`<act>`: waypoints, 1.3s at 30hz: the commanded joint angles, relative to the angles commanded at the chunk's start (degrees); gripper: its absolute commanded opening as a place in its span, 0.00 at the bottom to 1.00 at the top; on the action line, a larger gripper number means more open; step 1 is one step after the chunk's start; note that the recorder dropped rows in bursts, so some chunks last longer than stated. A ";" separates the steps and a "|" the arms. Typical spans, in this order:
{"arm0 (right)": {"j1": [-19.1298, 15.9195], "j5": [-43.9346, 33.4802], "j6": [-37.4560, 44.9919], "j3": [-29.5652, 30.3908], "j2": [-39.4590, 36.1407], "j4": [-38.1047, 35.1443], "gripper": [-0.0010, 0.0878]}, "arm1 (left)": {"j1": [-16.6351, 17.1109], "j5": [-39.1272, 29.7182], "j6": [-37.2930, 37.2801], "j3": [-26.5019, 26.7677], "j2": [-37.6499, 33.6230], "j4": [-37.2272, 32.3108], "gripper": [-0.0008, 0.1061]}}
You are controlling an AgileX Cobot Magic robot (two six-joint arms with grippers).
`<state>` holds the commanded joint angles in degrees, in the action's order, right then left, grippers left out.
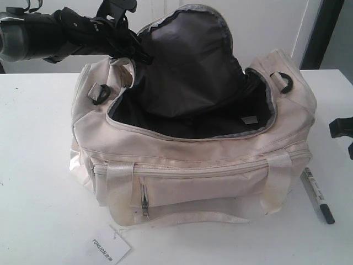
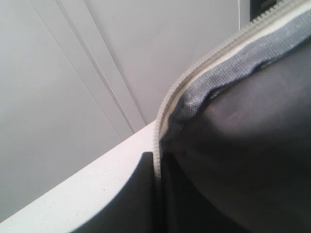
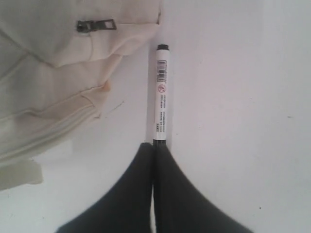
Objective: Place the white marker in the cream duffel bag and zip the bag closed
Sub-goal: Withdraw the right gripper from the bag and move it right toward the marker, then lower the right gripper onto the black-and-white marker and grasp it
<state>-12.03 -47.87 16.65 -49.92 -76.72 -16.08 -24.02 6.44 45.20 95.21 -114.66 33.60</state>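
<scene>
— On the white table [image 1: 38, 165], what is sitting in the middle?
— The cream duffel bag [image 1: 220, 176] is sitting there unzipped, with its dark-lined top flap [image 1: 187, 61] standing up at the far side. A white tag [image 1: 110, 247] is lying by its near left corner.
— And the white marker [image 1: 315, 193]?
— It is lying flat on the table just right of the bag's near right corner, outside the bag, with its dark end pointing near.
— What is the right gripper [image 3: 154, 145] doing?
— It is hovering by the marker with its fingers pressed together, gripping nothing. In the wrist view its tips are covering one end of the marker.
— And the left gripper [image 1: 138, 49]?
— It is reaching from the far left to the raised flap's edge. Its fingers are closed.
</scene>
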 joint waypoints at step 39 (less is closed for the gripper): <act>1.72 7.26 26.82 3.32 -14.79 -5.05 0.31 | 0.00 0.00 0.00 0.00 0.00 0.00 0.01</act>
<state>-10.31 -40.61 43.47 -46.60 -91.51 -21.13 -24.02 6.44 45.20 95.21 -114.66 33.60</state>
